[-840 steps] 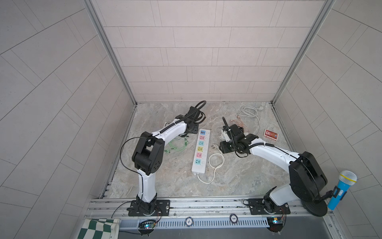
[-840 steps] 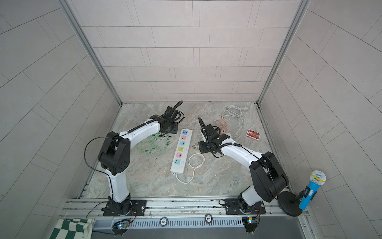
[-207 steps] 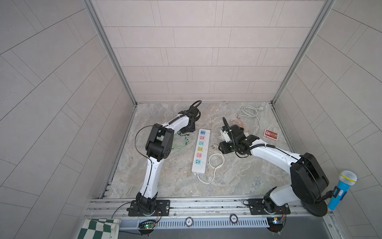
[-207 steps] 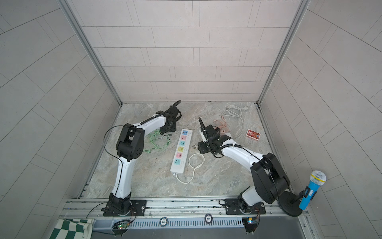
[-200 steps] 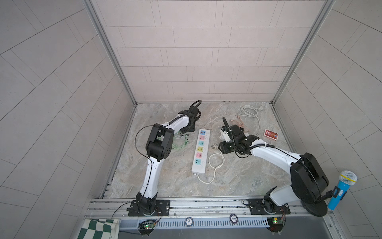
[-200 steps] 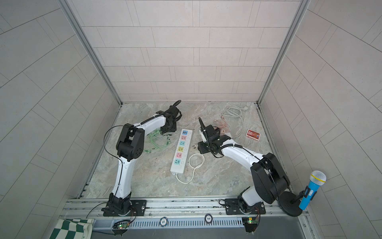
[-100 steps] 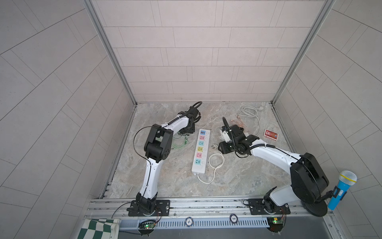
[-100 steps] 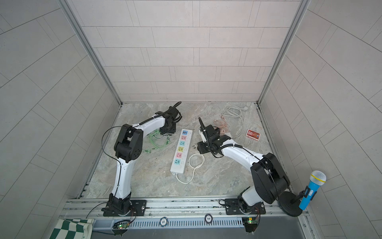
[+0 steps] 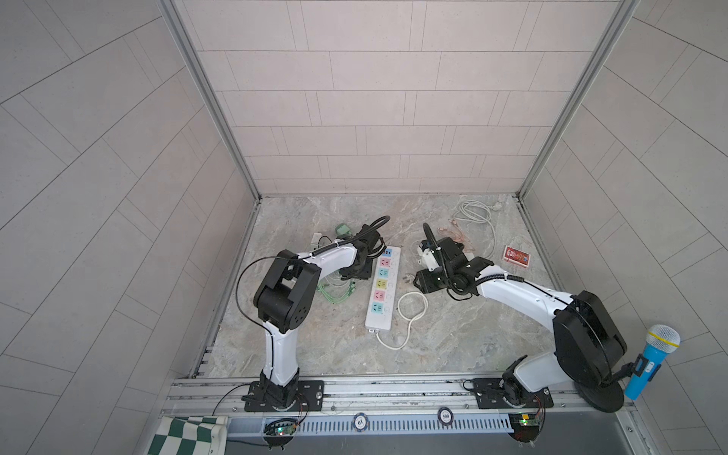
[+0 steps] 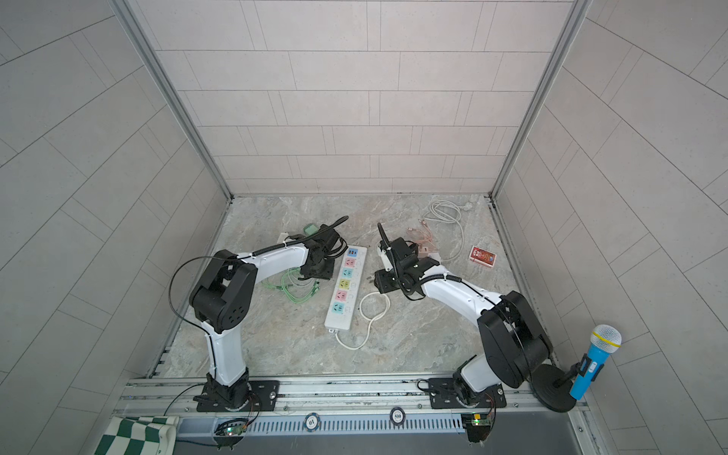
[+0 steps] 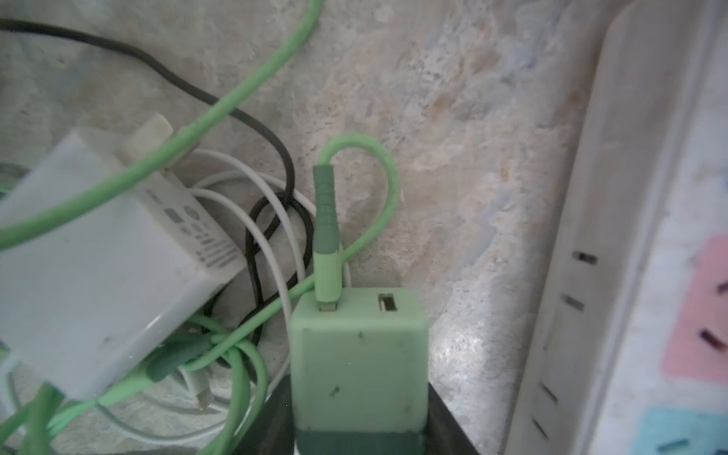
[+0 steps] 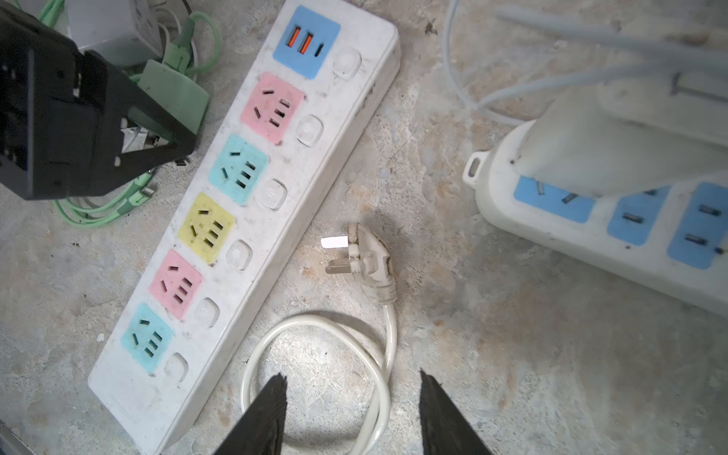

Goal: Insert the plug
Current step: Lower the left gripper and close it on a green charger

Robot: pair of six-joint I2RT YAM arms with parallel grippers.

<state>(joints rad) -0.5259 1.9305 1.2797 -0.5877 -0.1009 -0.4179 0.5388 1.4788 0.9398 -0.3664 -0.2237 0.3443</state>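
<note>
Plainly, in the left wrist view, the left pincer (image 11: 358, 431) is clamped on the green charger (image 11: 358, 354), a dark jaw on either flank of the block. The charger's USB face and its green cable (image 11: 378, 189) point away from the pincer, so the prongs are hidden from me. Just off one side of that pincer runs the power strip (image 11: 614, 275); on the opposite side, a little beyond the tips, lies a white adapter (image 11: 98, 268). In the right wrist view, the right pincer (image 12: 351, 380) hangs over the marble surface (image 12: 492, 374) with its jaws apart and nothing between them. Ahead of its tips lies a loose white plug (image 12: 370, 260), and past that are the strip's coloured sockets, all vacant. In both top views the two pincers flank the strip, the left one close beside it and the right one a little apart. I'd say the charger is in hand and the step now is bringing it to a socket. Next the prongs need turning toward the slots, lining up and pressing straight in, and the free pincer would likely steady the strip.
</note>
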